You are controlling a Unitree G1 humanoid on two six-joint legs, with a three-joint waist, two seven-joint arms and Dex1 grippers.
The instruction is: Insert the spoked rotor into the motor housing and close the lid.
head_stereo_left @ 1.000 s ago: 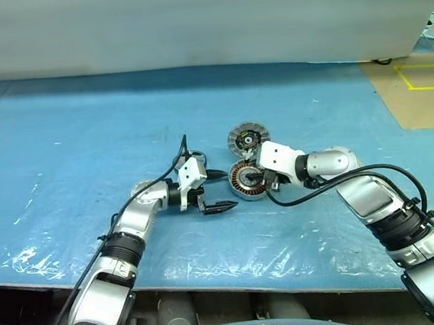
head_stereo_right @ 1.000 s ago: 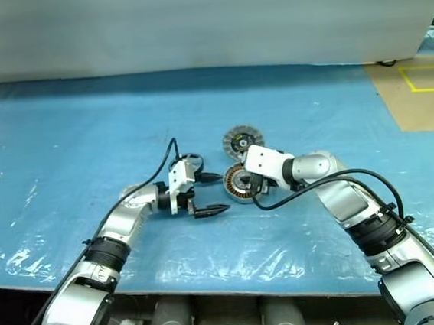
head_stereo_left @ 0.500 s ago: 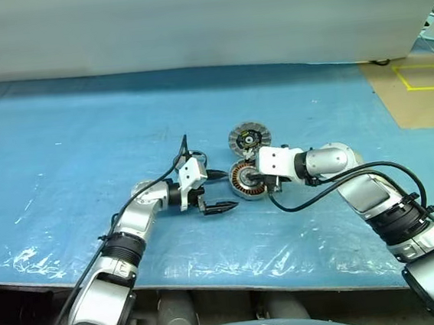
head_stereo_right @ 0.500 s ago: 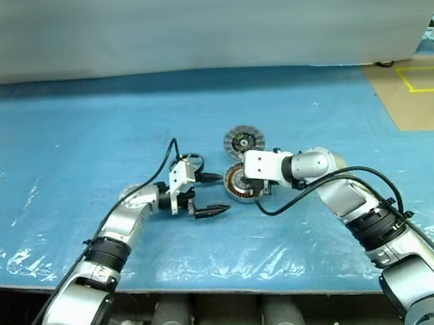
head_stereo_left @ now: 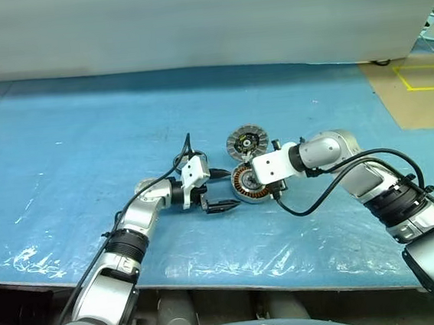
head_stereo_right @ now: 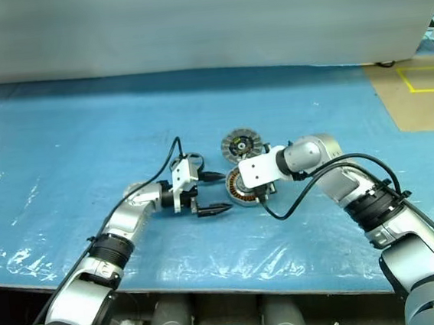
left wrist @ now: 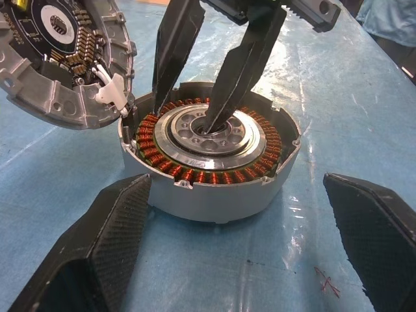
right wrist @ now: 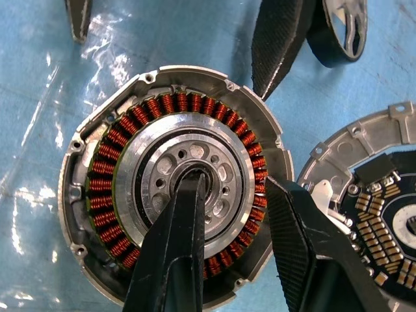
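Note:
The motor housing [head_stereo_left: 245,184], a silver puck with copper windings, lies open side up on the blue sheet. My right gripper [right wrist: 231,182] is part open over it, one finger in the centre hole and the other at the outer rim. My left gripper [head_stereo_left: 222,190] stands open beside it, level with the sheet, its fingers [left wrist: 110,234] spread wide on either side of the near wall without touching. The lid [head_stereo_left: 247,140] lies tilted just behind the housing, dark centre up. The spoked rotor [right wrist: 354,26] rests on the sheet behind the left gripper's far finger, partly hidden.
The work lies on a table under a wrinkled blue plastic sheet [head_stereo_left: 83,129], its front edge [head_stereo_left: 212,274] close to me. Black cables loop from both wrists. Brown floor with yellow tape [head_stereo_left: 424,81] shows at the far right.
My right wrist has rolled and its forearm has swung up and away, while the fingers stay on the housing. The left arm, housing and lid have shifted slightly.

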